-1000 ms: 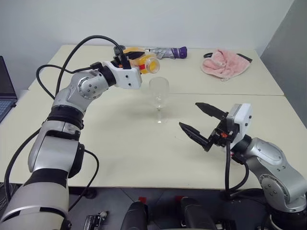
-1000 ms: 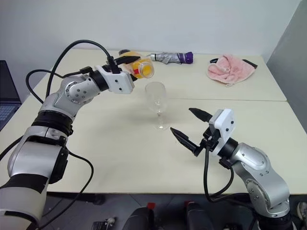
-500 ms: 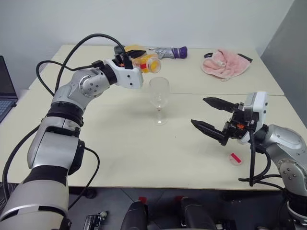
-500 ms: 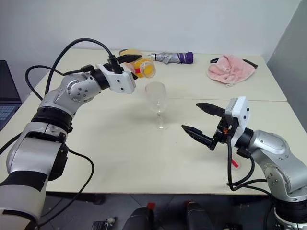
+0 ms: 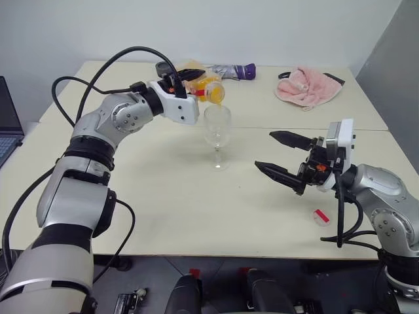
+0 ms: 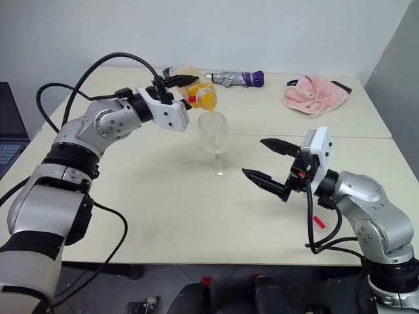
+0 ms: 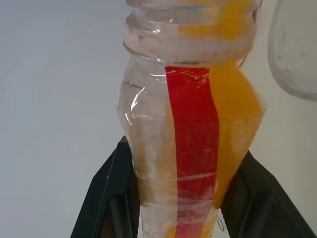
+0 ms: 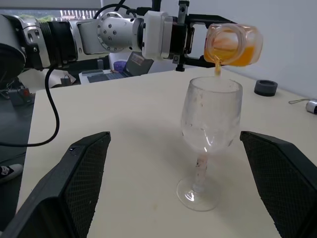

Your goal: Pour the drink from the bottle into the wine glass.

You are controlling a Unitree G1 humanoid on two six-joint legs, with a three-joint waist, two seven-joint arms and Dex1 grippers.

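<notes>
My left gripper (image 5: pixel 188 82) is shut on the bottle (image 5: pixel 208 88), which lies tipped almost level with its open mouth just above the rim of the wine glass (image 5: pixel 217 127). In the left wrist view the black fingers (image 7: pixel 106 198) clamp the bottle (image 7: pixel 193 124) on both sides of its red label strip. A thin orange stream of the drink (image 8: pixel 217 69) falls from the mouth towards the bowl of the glass (image 8: pixel 210 119). The glass stands upright on the table. My right gripper (image 5: pixel 265 150) is open and holds nothing, right of the glass and pointing at it.
A small red cap (image 5: pixel 320 216) lies on the table near my right forearm. At the back are a pink towel (image 5: pixel 306 86) and a folded umbrella (image 5: pixel 229 70). A laptop (image 5: pixel 8 118) sits at the far left. A seam (image 5: pixel 294 129) joins the two tables.
The bottle has moved right and tipped further over the glass, and the drink has begun to run out. My right arm swung out to the right, uncovering the red cap.
</notes>
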